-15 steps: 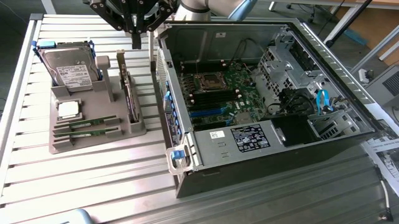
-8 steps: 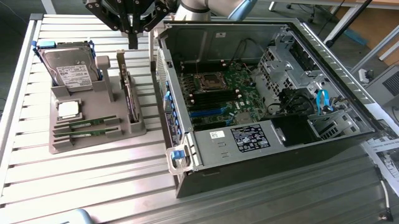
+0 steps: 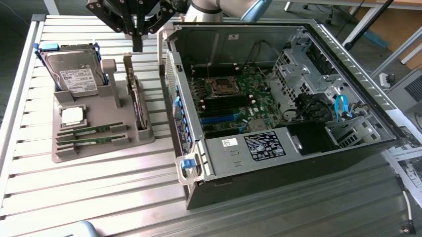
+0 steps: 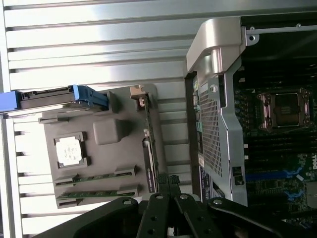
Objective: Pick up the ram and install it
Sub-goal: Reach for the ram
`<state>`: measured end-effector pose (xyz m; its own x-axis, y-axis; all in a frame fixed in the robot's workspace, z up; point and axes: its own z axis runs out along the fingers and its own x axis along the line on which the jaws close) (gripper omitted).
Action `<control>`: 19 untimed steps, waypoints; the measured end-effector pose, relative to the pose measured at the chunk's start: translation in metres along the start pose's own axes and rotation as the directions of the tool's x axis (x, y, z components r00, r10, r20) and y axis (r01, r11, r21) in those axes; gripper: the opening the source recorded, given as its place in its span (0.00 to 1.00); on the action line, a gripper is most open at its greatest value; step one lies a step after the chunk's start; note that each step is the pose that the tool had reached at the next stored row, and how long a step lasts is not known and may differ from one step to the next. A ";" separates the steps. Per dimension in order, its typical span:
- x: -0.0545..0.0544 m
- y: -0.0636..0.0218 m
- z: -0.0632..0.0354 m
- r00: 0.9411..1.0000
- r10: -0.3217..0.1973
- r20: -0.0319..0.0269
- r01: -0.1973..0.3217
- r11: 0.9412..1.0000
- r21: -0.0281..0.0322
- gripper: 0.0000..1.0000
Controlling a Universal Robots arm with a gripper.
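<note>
Wrist view shows the black two-fingered gripper [image 4: 168, 181] with its fingers [image 4: 162, 186] pressed together and nothing between them, so I read it as closed and empty. From the exterior view the gripper [image 3: 137, 45] hangs above the far end of the wide green card with a metal bracket [image 3: 137, 106], which stands on edge in the grey moulded plastic holder [image 3: 86, 154]. It touches neither.

Further out on that holder lie two ram sticks, long thin green circuit-board strips. One ram stick [image 3: 92, 131] sits in its groove and the other [image 3: 92, 141] just beside it, both well apart from the fingers. Near them rest the square silver processor chip [image 3: 71, 115] and the silver hard drive in its blue frame [image 3: 76, 69].

On the exterior view's right, the open black computer case [image 3: 283, 163] shows its green motherboard [image 3: 247, 91] with a bank of dark memory slots [image 3: 221, 105]; I cannot tell whether any is filled.

My judgement: the job is at its very start, with no stick lifted and pickup and seating both left to do.
</note>
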<state>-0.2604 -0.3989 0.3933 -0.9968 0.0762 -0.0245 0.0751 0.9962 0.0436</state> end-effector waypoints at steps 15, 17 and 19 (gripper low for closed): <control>0.012 -0.0009 -0.0003 1.000 0.000 0.000 0.000 1.000 0.000 0.11; 0.014 -0.0010 -0.0004 1.000 0.000 0.000 0.000 1.000 0.000 0.11; 0.015 -0.0012 -0.0004 1.000 0.000 0.000 0.000 1.000 0.000 0.11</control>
<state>-0.2759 -0.3989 0.3933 -0.9968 0.0762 -0.0245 0.0751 0.9962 0.0435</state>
